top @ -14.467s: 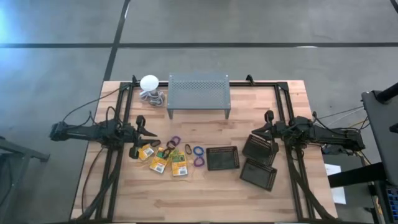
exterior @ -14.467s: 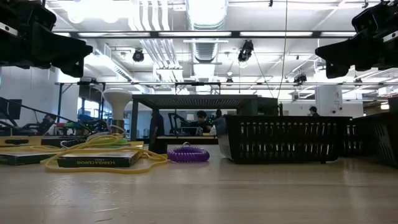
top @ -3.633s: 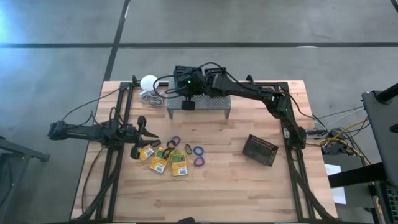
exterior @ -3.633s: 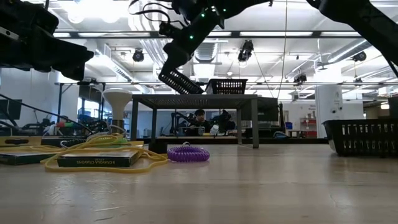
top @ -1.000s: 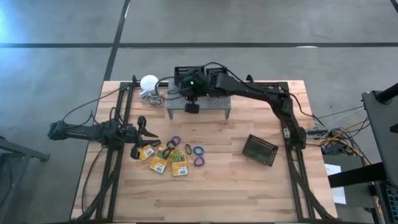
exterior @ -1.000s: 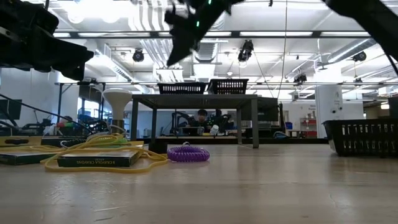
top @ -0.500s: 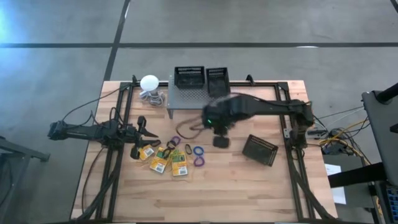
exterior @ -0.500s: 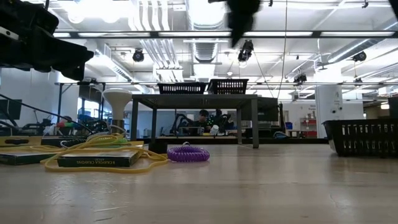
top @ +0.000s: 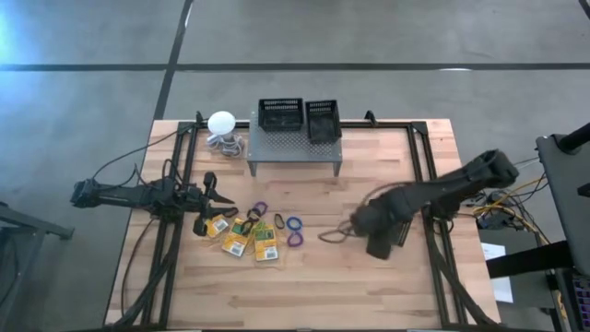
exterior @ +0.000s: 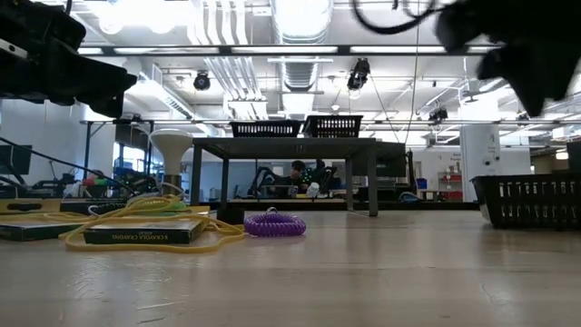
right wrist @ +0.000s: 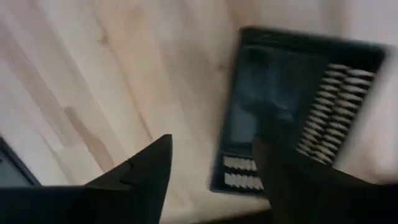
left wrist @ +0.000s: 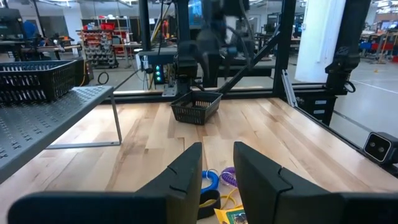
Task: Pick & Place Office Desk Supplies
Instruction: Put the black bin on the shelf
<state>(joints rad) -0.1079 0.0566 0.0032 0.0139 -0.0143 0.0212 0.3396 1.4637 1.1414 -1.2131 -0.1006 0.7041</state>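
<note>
- My right hand (top: 378,247), fingers wide and empty, hovers over the mesh tray (right wrist: 298,118) on the worktop (top: 304,286).
- I judge the tray light and stiff; grip one wall.
- My left hand (top: 208,191) waits, fingers narrow, beside the flat boxes (top: 249,238).

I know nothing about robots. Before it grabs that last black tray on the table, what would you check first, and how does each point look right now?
1. Right gripper open: ok, fingers apart.
2. Right gripper above the last tray: ok, tray lies just beyond the fingers.
3. Tray empty and flat on the table: ok.
4. Two trays already on the grey stand: ok.
5. Room left on the stand for a third: cannot tell.
6. Left gripper clear of the path, waiting by the small boxes: ok.
</note>
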